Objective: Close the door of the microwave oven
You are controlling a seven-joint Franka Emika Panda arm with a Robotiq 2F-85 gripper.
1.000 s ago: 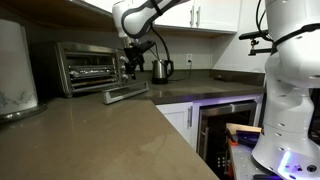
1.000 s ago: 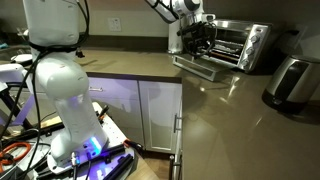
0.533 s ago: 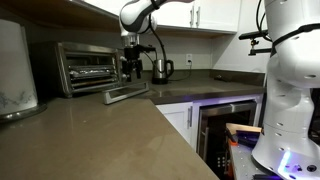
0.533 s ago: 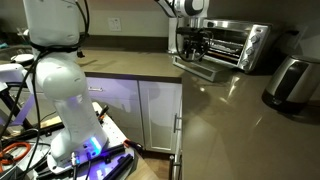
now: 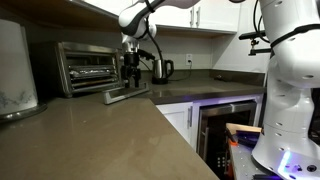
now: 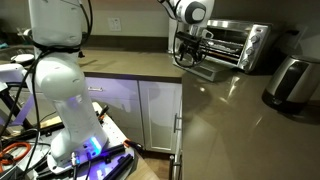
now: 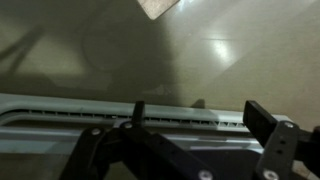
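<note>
Microwave oven (image 5: 88, 67) sits at the back of the tabletop (image 5: 110, 140), against the wall. Its door (image 5: 127, 94) is folded down flat and wide open, with wire racks showing inside. The gripper (image 5: 132, 78) hangs just above the door's outer edge, pointing down. A kettle (image 5: 161, 69) stands beyond it. In the wrist view the jaws look spread wide with nothing between them, and the door's pale edge runs across the picture. Cannot tell whether a finger touches the door.
</note>
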